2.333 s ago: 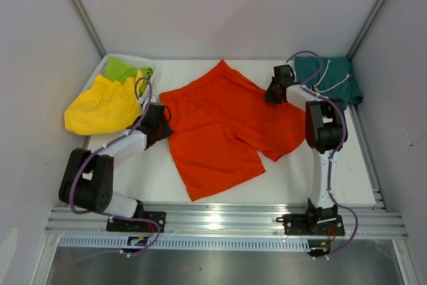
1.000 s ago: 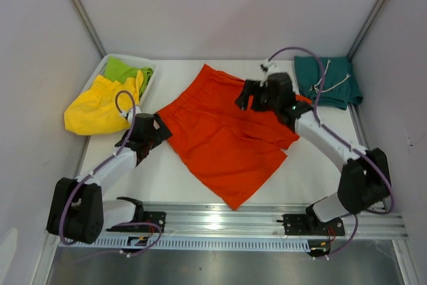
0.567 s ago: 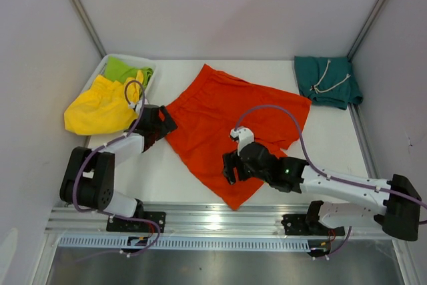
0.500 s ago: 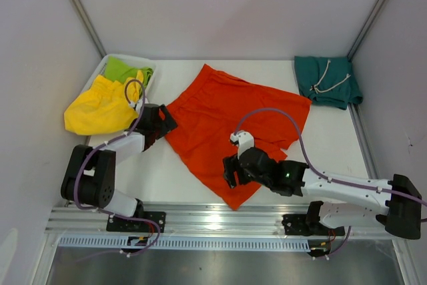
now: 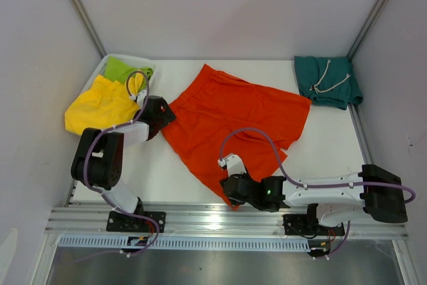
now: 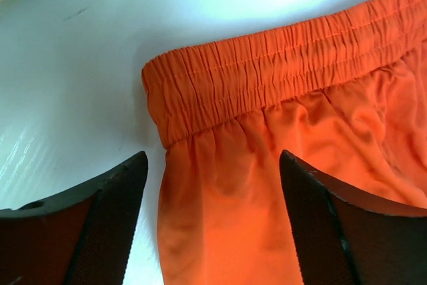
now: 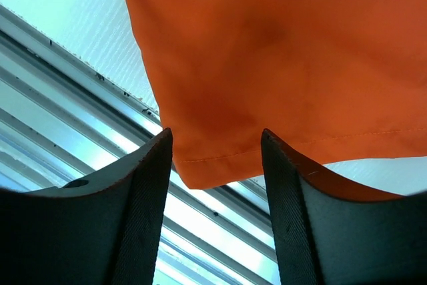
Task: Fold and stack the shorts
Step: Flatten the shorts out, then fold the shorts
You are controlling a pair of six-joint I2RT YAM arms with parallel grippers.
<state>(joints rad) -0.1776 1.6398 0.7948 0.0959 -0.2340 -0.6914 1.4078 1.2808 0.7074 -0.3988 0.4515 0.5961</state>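
Top cam: fixed, high behind the arm bases, looks down on the whole desk (image 5: 157, 165). Left wrist cam: close-up past left pincer (image 6: 213, 158) onto orange shorts (image 6: 267, 131), waistband corner. Right wrist cam: close-up past right pincer (image 7: 217, 135) onto the hem corner at the desk's near edge. All three views share the shorts.

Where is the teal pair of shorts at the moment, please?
In the top view, the teal shorts lie at the far right corner of the table, apart from the orange shorts spread out in the middle.

white links (image 5: 328, 192), black joints (image 5: 100, 161), purple looping cables (image 5: 254, 129), black base plates (image 5: 135, 222); gripper fingers (image 6: 100, 225) black, finely textured
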